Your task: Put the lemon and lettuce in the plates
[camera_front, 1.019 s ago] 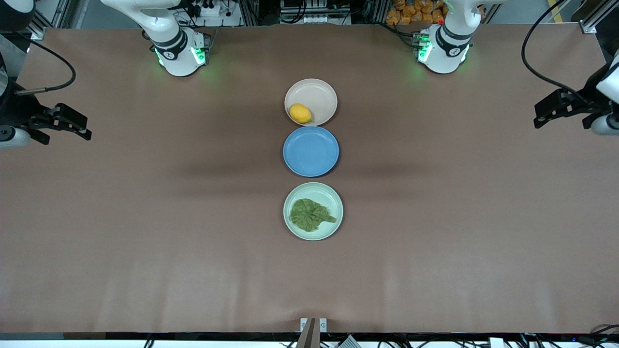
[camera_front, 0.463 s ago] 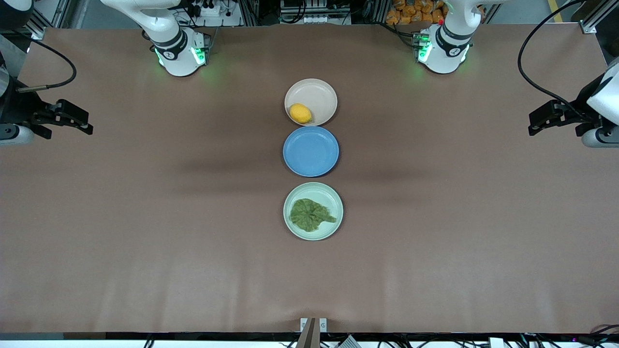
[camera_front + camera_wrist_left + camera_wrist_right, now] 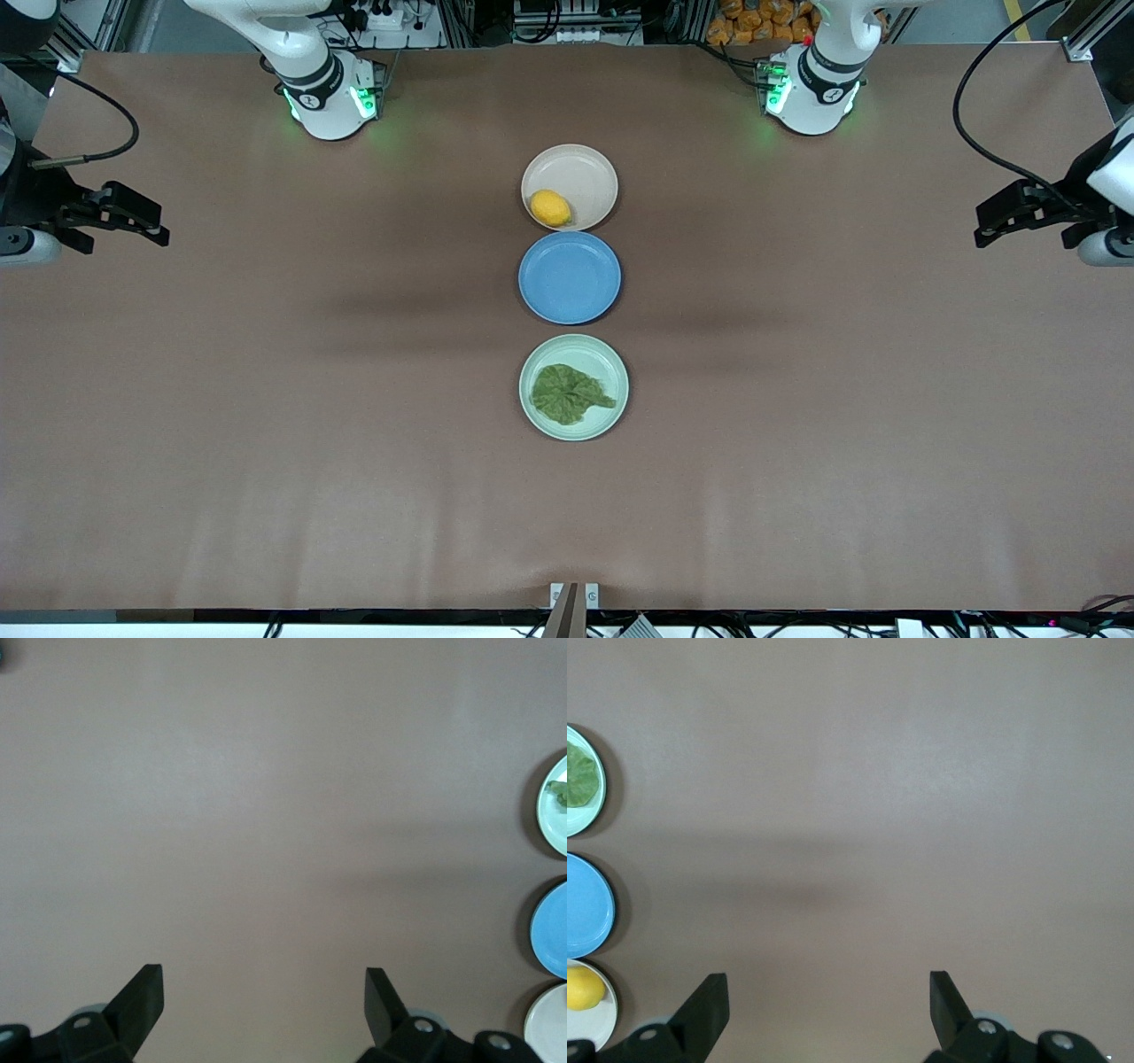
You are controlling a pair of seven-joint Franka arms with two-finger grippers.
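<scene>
Task looks done: lemon (image 3: 550, 208) sits in beige plate (image 3: 585, 173), lettuce (image 3: 569, 393) in mint plate (image 3: 611, 363); left pincer (image 3: 1005, 215) and right pincer (image 3: 133, 215) hang apart, empty, over opposite surface (image 3: 266, 399) ends; no next move needed.

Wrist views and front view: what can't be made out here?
- Lemon: right wrist view, cut by the picture edge; absent from left wrist view.
- Lettuce: left wrist view, only a sliver, cut by the edge.
- Left gripper and right gripper: front view, arms run off the frame.
</scene>
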